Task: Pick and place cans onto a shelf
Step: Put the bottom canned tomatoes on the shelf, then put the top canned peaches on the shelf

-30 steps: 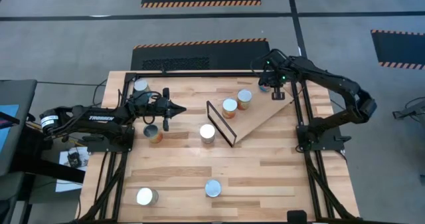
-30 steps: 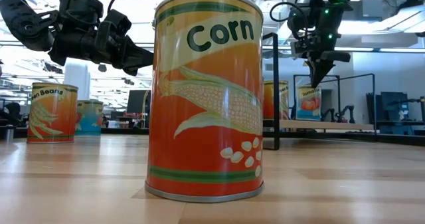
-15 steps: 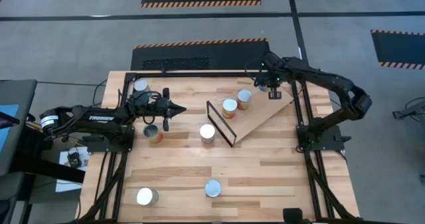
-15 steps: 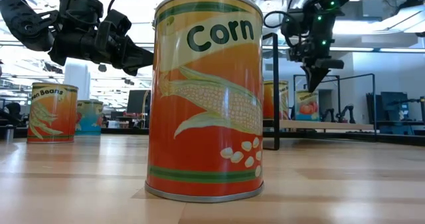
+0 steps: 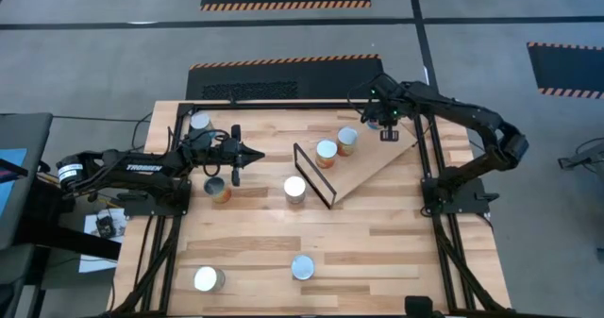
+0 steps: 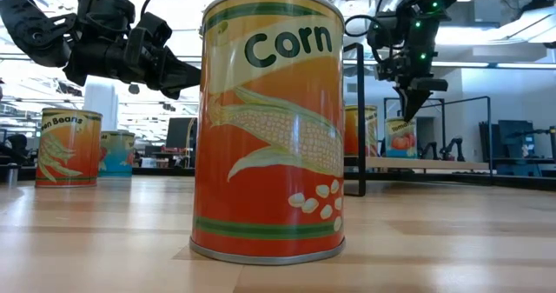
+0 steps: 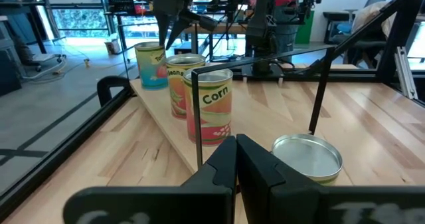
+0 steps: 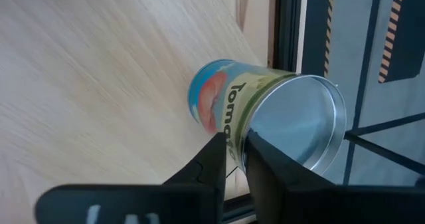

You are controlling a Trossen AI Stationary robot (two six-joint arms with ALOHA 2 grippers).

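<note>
Nearest the table-level camera stands a tall orange tin with a silver rim lettered "Corn" (image 6: 269, 123), with bare slatted tabletop (image 5: 377, 252) open all around it, and farther back on that camera's left are an orange "Beans" tin (image 6: 68, 147) and a blue-labelled tin (image 6: 116, 153). My left gripper (image 5: 256, 154) hangs with its fingers closed on nothing over the open boards short of the thin black wire frame (image 5: 313, 175), a silver-topped can (image 7: 307, 157) just ahead of it. Beyond the frame, a "Corn" can (image 7: 211, 106) and another orange can (image 7: 181, 84) stand on the slanted light-wood shelf board (image 5: 377, 167), while my right gripper (image 5: 388, 135), fingers nearly together and empty, hovers above a blue-and-green "Toma…" can (image 8: 265, 114) near the table's black edge rail (image 8: 289, 24).
</note>
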